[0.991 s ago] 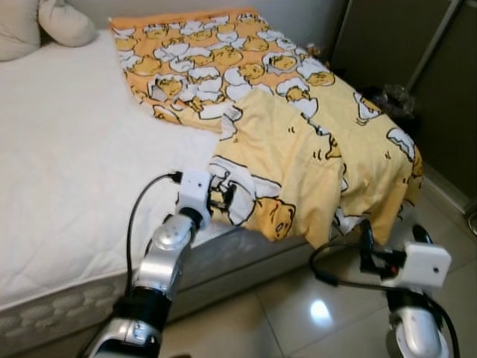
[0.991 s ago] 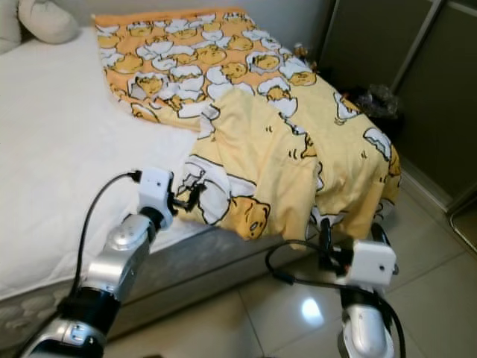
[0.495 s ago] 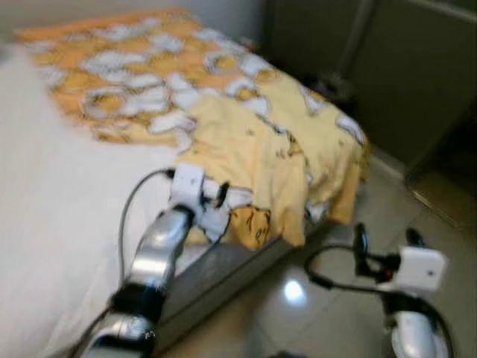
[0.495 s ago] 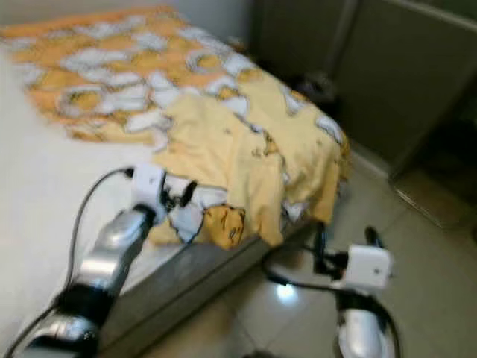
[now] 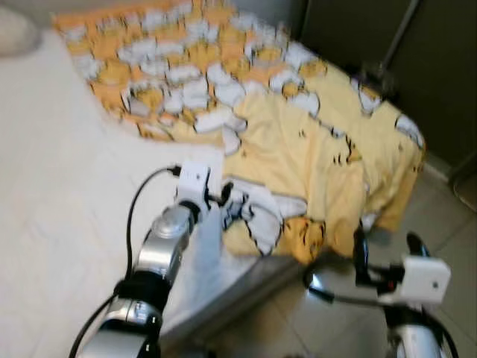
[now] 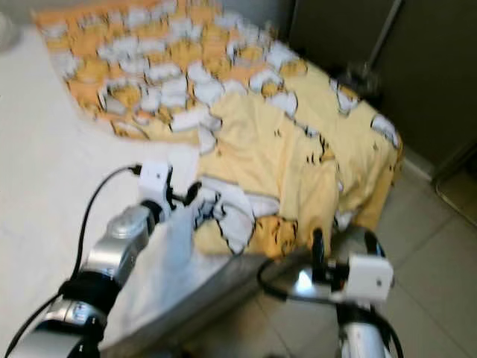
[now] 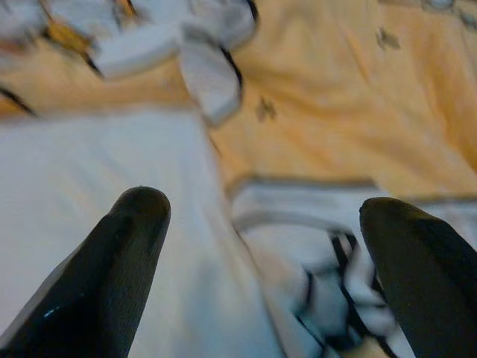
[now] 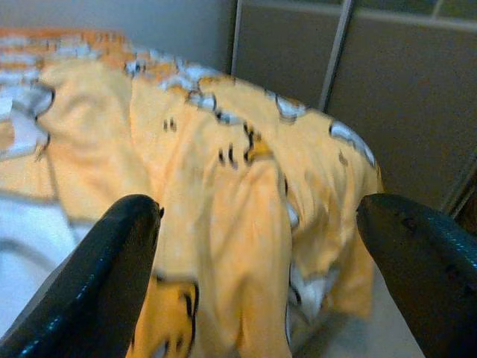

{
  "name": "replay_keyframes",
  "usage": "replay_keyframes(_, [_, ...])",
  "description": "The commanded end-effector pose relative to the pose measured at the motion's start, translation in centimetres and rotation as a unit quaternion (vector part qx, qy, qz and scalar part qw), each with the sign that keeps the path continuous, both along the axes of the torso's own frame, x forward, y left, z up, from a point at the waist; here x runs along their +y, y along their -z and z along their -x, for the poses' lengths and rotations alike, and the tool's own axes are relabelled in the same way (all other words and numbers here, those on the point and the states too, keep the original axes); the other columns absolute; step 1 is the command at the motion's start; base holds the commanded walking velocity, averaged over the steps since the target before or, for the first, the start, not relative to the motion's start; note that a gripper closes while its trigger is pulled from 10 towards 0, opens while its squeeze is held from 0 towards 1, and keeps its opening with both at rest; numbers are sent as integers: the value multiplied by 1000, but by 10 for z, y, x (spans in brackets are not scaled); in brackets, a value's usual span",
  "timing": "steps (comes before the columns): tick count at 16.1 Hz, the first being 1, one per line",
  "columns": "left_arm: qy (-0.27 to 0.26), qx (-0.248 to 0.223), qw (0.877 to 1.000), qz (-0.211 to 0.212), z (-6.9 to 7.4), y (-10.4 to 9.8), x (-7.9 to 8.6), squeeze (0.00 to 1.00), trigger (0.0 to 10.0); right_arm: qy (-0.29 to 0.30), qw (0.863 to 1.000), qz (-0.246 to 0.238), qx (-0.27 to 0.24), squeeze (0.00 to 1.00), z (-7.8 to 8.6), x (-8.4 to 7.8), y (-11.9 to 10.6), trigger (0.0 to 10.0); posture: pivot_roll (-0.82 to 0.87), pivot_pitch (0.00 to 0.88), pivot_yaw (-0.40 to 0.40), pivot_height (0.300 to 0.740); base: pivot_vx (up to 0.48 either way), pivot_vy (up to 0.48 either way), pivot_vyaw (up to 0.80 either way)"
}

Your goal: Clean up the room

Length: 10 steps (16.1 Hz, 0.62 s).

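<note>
Left claw (image 5: pixel 226 198), fingers spread, reaches over the bed (image 5: pixel 52 186) to the rumpled blanket (image 5: pixel 298 142). Blanket runs lengthwise from the bed's head end toward the foot corner, hanging over the edge. Right claw (image 5: pixel 384 250), also spread, is beside that corner above the floor (image 5: pixel 440 224).

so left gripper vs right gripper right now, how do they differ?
The left gripper is up at bed height, over the white mattress at the yellow blanket's folded edge. The right gripper is off the bedside above the floor tiles, facing the blanket's overhang. Both are open and hold nothing.
</note>
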<state>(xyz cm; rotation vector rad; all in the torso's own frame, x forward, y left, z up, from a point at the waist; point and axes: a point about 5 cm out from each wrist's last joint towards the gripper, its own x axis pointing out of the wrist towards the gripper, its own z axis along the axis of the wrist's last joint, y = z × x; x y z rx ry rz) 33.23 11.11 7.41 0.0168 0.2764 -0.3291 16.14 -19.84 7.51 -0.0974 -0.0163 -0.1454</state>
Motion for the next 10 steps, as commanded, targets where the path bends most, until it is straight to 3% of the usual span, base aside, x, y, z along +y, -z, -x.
replay_keyframes(1, [-2,58,998,14,9,21,3,0,10000,-12,1000,-8,5,98,10,2,-7,10000,-63,236,0,740,0,0,0])
replay_keyframes(3, [-21,93,995,27,17,36,11,0,10000,-34,999,-14,18,102,19,7,-8,10000,-87,275,-1,740,0,0,0])
replay_keyframes(6, [-42,100,994,29,18,39,19,0,10000,-40,998,-22,42,102,34,12,-4,10000,-106,295,1,740,0,0,0])
replay_keyframes(8, [-44,107,992,39,17,40,17,0,10000,-41,998,-25,48,98,35,13,-4,10000,-105,291,4,740,0,0,0])
replay_keyframes(10, [-51,123,986,102,16,38,13,0,10000,-43,998,-27,48,98,33,14,-5,10000,-104,286,6,740,0,0,0])
